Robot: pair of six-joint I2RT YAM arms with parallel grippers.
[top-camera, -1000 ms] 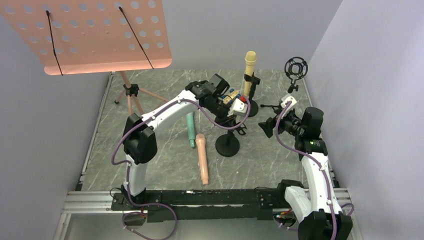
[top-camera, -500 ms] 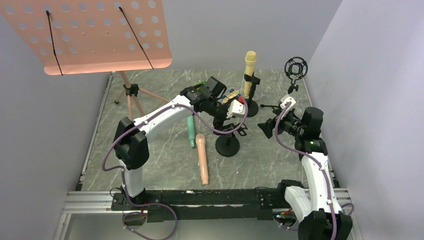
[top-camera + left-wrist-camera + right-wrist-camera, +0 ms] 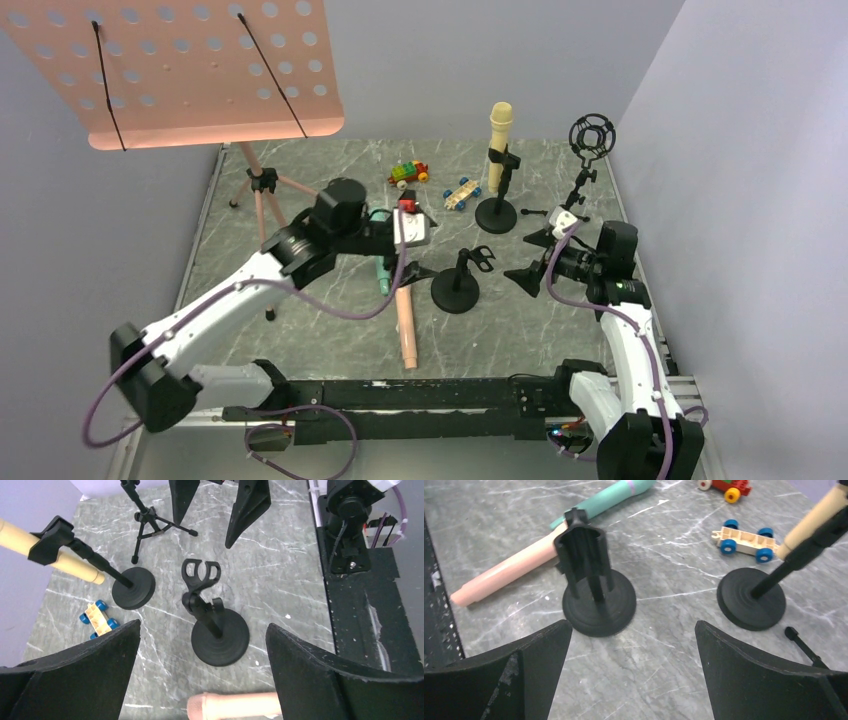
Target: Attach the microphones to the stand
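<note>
Closest to me, the peach-pink microphone [image 3: 406, 330] lies flat on the marble table [image 3: 320, 330], running away from the arm bases. My left gripper [image 3: 202, 625] hangs above its far end with the jaws spread wide and nothing between them. The mint-green microphone [image 3: 382, 275] lies on the table just beside that far end, partly under the same gripper.

To the right stands the round-based stand [image 3: 456, 290], upright with its clip unfilled. It sits between my two grippers. My right gripper [image 3: 634, 622] points at it from the right, jaws fully apart and holding nothing.

Farther back, the pale yellow microphone [image 3: 499, 130] is clipped upright in the second stand [image 3: 496, 213]. A tripod stand [image 3: 578, 190] with a round shock mount is off to its right. Two toy cars [image 3: 408, 173] sit left of that second stand. At the far left is the pink music stand [image 3: 180, 70].
</note>
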